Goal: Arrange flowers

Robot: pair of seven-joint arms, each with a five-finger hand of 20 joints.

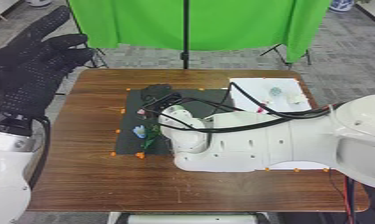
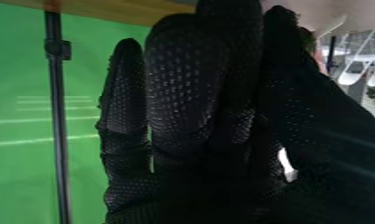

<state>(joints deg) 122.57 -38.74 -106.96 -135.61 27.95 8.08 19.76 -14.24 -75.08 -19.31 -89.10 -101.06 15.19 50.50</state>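
In the head view, my left hand point(image 1: 31, 62) is raised at the left, fingers straight, open and holding nothing. My right hand point(image 1: 156, 93) is over the back left part of the dark mat point(image 1: 130, 144), the arm crossing from the right. My right hand point(image 2: 188, 95) is also close up in the right wrist view; whether it holds anything is hidden. A blue flower point(image 1: 140, 131) with green leaves point(image 1: 149, 143) lies on the mat, and a small pink flower point(image 1: 141, 111) is behind it. On the white board point(image 1: 246, 85) are a pale green flower point(image 1: 275, 92) and a whitish flower point(image 1: 296, 99).
The brown table point(image 1: 86, 170) surrounds the mat and board. Orange markers point(image 1: 140, 155) line their edges. My right arm point(image 1: 254, 142) and its black cables cover much of both. Behind the table stand a green backdrop point(image 1: 237, 25) and its black pole point(image 1: 185, 40).
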